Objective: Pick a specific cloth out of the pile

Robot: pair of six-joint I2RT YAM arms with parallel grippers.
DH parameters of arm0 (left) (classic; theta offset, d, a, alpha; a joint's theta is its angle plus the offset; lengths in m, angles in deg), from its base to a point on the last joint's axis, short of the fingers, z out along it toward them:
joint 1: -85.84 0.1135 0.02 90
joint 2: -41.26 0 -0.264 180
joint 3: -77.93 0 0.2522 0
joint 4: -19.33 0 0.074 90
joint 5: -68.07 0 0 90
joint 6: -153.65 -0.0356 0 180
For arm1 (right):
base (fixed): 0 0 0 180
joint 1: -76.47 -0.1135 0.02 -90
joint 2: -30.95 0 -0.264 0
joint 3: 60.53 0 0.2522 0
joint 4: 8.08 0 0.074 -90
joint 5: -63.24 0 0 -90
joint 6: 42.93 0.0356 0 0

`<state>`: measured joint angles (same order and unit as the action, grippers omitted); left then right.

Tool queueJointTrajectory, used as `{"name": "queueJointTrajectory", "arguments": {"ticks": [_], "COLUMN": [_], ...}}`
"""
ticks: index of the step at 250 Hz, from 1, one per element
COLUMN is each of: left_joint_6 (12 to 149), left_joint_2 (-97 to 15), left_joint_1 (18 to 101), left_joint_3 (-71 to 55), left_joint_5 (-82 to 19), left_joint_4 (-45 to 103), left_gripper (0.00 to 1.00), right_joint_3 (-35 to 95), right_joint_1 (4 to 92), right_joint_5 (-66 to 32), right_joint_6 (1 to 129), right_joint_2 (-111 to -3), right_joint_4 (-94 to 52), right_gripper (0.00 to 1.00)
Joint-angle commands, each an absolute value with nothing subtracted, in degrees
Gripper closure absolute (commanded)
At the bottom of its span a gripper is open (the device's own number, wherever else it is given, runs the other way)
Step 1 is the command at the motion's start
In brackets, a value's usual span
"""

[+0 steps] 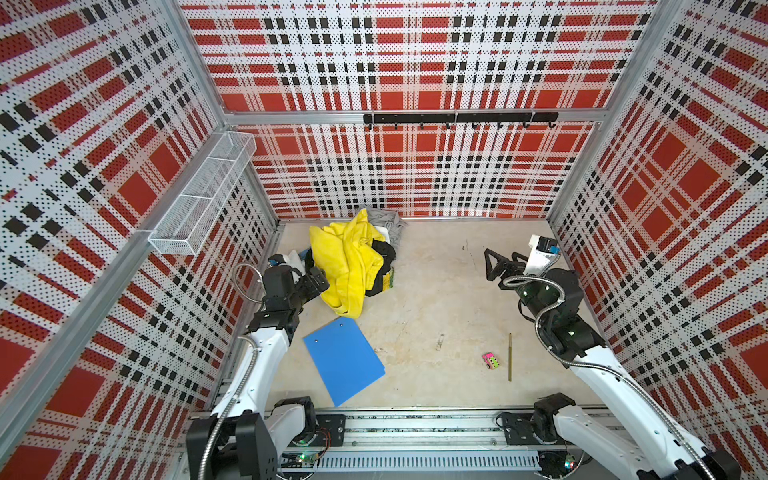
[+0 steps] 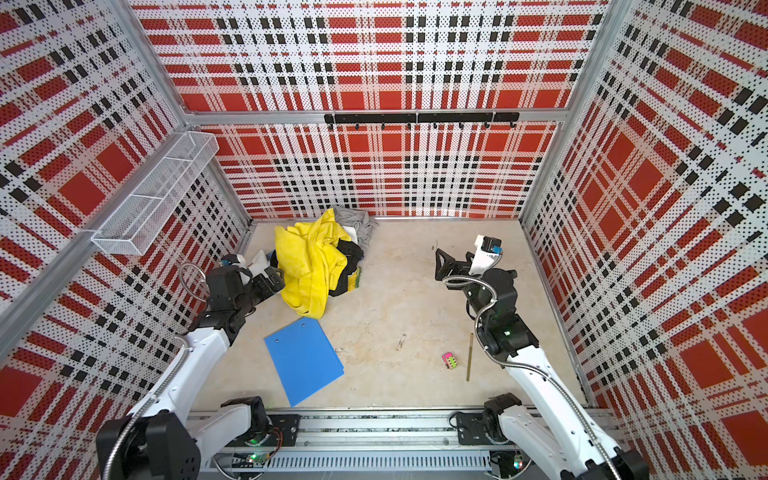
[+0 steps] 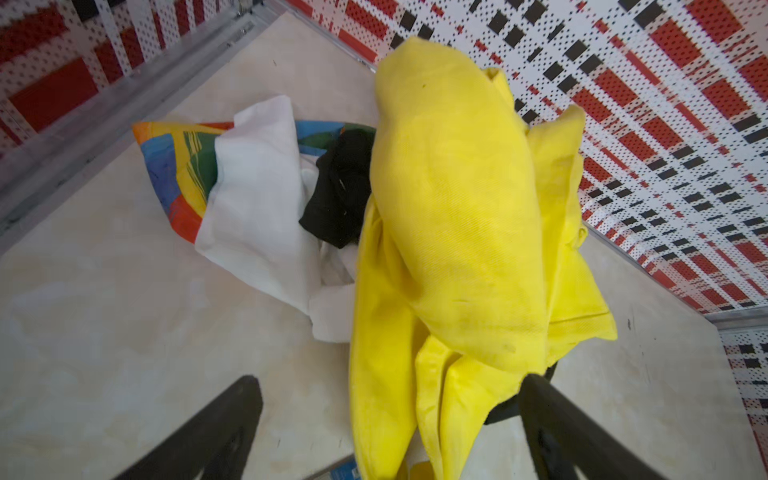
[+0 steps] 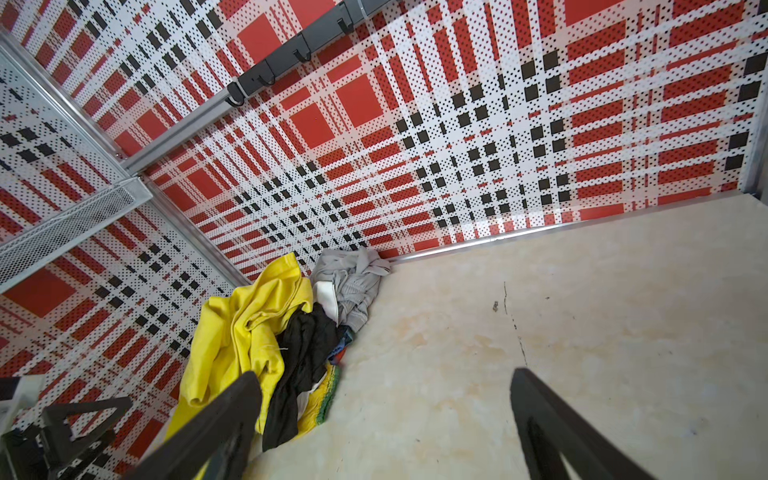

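Both wide open and empty, left pincer (image 1: 318, 280) hangs by the pile (image 1: 376, 255), upper centre-left in a top view, right pincer (image 1: 494, 266) well apart. The cloth (image 3: 178, 166) lies underneath; a grab may snag the yellow garment (image 3: 457, 208) instead.

Both top views look steeply down from high, covering the whole table (image 1: 436, 299). The left wrist camera sits close to the pile (image 3: 457, 208); the right sees it from afar.
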<state>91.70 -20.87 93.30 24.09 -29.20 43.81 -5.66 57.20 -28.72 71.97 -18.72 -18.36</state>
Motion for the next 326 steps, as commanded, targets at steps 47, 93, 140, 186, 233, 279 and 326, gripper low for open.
{"name": "queueJointTrajectory", "arguments": {"ticks": [47, 93, 140, 186, 233, 279, 326], "left_joint_6": [96.4, 95.9, 95.4, 95.4, 95.5, 95.6, 95.5], "left_joint_2": [-25.0, -31.6, -38.8, -44.4, -48.4, -50.4, -52.5], "left_joint_1": [103.1, 105.2, 106.5, 106.6, 106.0, 105.6, 105.4], "left_joint_3": [24.4, 22.3, 19.8, 18.7, 16.6, 16.1, 14.6], "left_joint_5": [-37.1, -35.8, -35.9, -36.1, -34.6, -32.1, -32.4], "left_joint_4": [40.4, 38.7, 35.9, 31.9, 31.6, 31.5, 31.2], "left_gripper": [0.04, 0.21, 0.34, 0.36, 0.45, 0.49, 0.51], "right_joint_3": [-4.9, -3.5, -2.7, -2.2, -2.2, -2.9, -3.4], "right_joint_1": [57.0, 53.2, 46.3, 44.4, 44.4, 44.4, 44.4], "right_joint_5": [-24.7, -27.3, -32.8, -34.0, -35.3, -36.4, -37.2], "right_joint_6": [70.5, 69.0, 66.5, 65.7, 65.0, 65.3, 65.5], "right_joint_2": [-16.2, -17.1, -18.5, -20.5, -20.9, -20.0, -19.4], "right_joint_4": [-22.2, -23.2, -23.3, -22.6, -22.9, -23.3, -23.9], "right_gripper": [0.00, 0.00, 0.00, 0.00, 0.00, 0.00, 0.00]}}
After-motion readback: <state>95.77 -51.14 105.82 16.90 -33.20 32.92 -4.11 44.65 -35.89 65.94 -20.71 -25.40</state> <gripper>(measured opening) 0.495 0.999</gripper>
